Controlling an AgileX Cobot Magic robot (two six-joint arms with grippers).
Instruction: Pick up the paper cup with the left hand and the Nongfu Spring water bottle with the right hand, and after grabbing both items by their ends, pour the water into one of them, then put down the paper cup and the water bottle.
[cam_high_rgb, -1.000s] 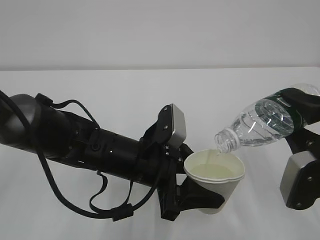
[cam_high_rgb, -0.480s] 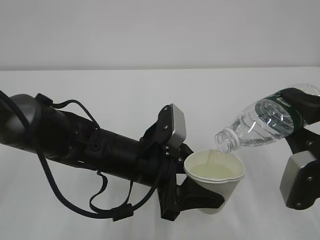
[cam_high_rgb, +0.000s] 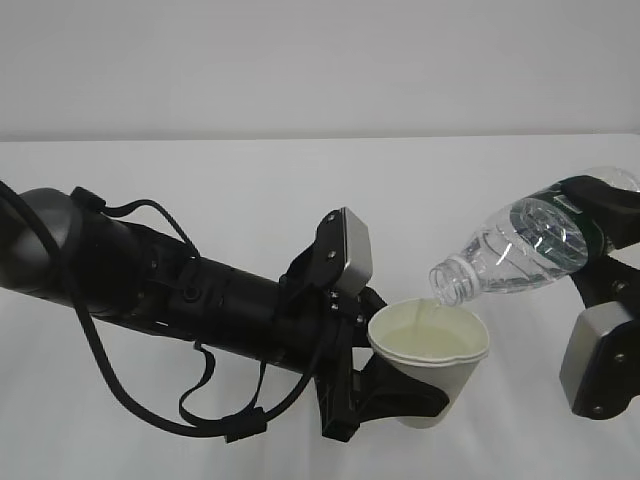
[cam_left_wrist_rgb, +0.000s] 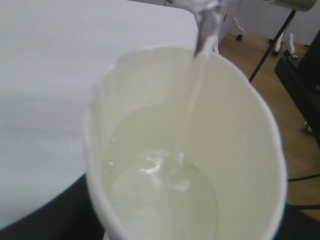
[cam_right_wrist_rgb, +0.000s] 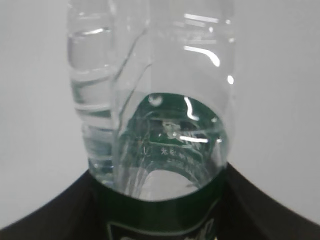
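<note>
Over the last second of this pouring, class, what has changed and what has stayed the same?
Nothing has visibly moved. The right hand keeps the water bottle tilted, mouth over the paper cup, which the left hand still holds. A thin stream of water is falling into the cup.

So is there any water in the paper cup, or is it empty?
Not empty. The paper cup has a shiny pool of water at its bottom, and a thin stream falls into it from the tipped bottle.
</note>
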